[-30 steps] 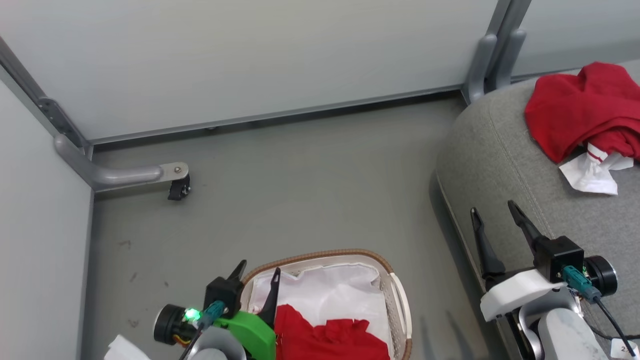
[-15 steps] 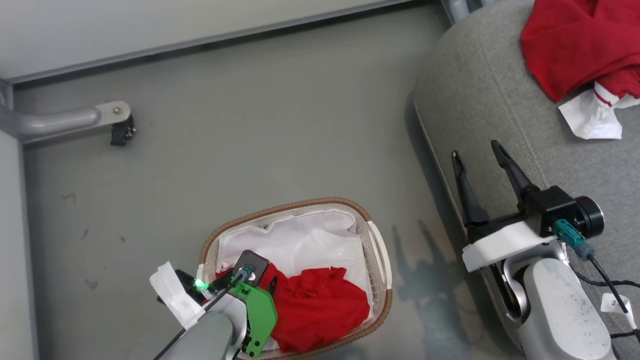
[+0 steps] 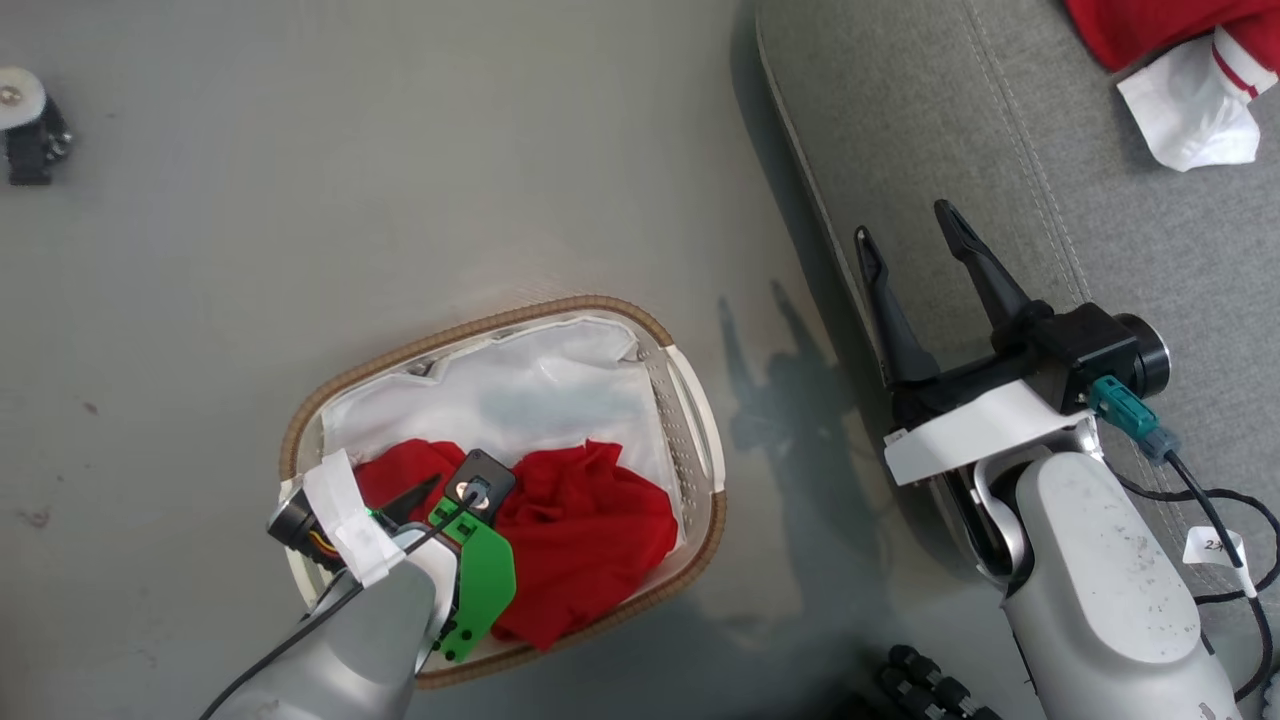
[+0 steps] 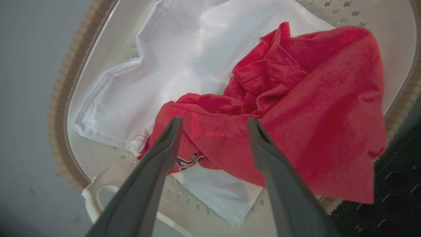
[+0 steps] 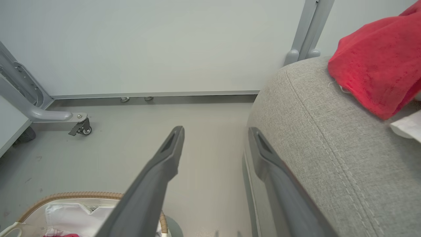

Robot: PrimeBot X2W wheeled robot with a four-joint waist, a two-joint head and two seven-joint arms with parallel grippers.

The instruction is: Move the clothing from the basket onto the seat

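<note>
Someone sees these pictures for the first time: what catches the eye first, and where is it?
The crumpled red clothing stands out most, lying in the oval basket on its white liner, with the left gripper open over it. On the grey seat to the right, another red garment lies at the top corner of the head view, and the right gripper hovers open by the seat's edge.
</note>
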